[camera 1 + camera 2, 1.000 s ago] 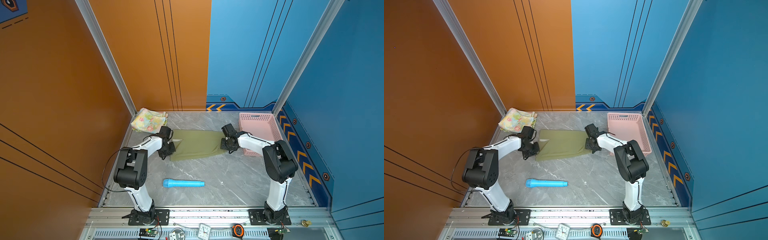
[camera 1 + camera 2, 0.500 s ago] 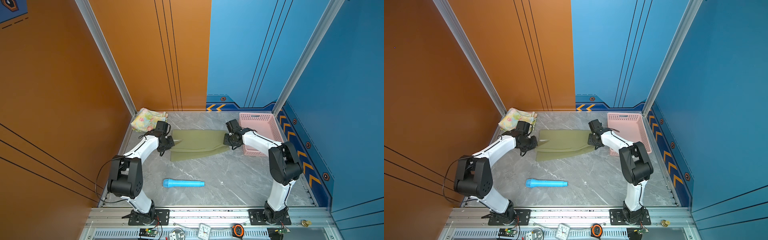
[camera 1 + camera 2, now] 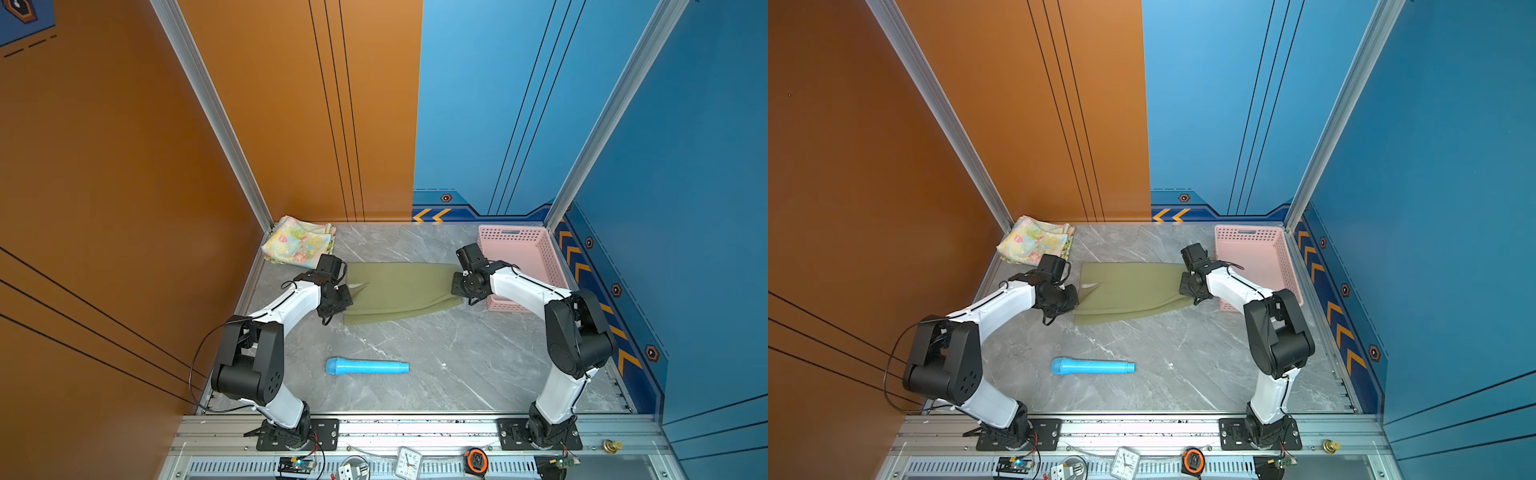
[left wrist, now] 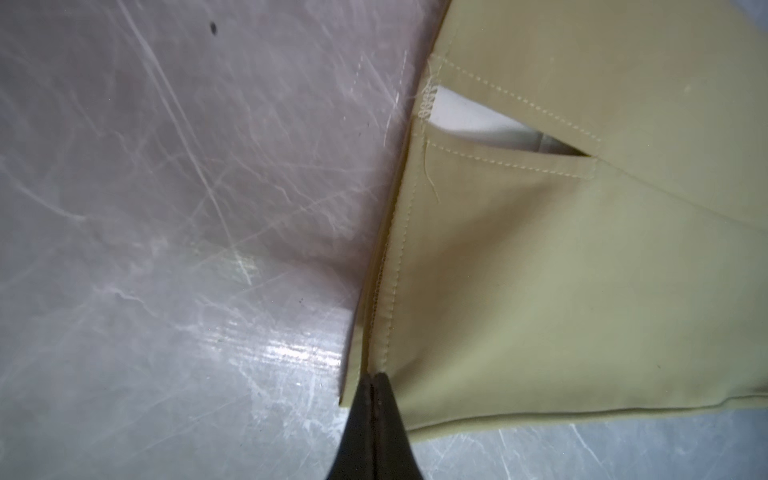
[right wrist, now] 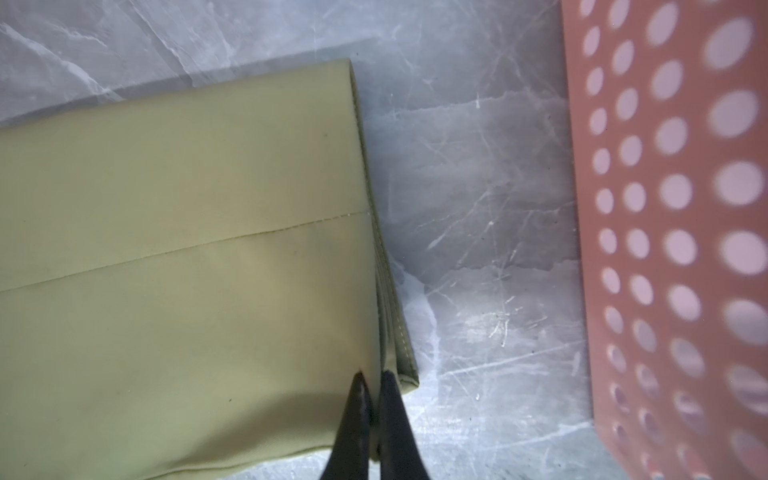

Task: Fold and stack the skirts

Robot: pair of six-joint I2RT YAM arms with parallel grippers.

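The olive green skirt lies flat and doubled over at the middle back of the table. My left gripper is shut on its stitched left edge, close to a slit that shows white lining. At the opposite end, my right gripper is shut on the layered hem corner. The olive cloth fills much of both wrist views. A pastel flowered skirt sits folded in the far left corner, apart from both grippers.
A pink lattice basket stands at the back right, just beyond my right gripper. A light blue cylinder lies on the marble table nearer the front. A clock and a tape measure sit on the front rail.
Both grippers have risen a little with their edges of the olive cloth. Both stay shut on it.
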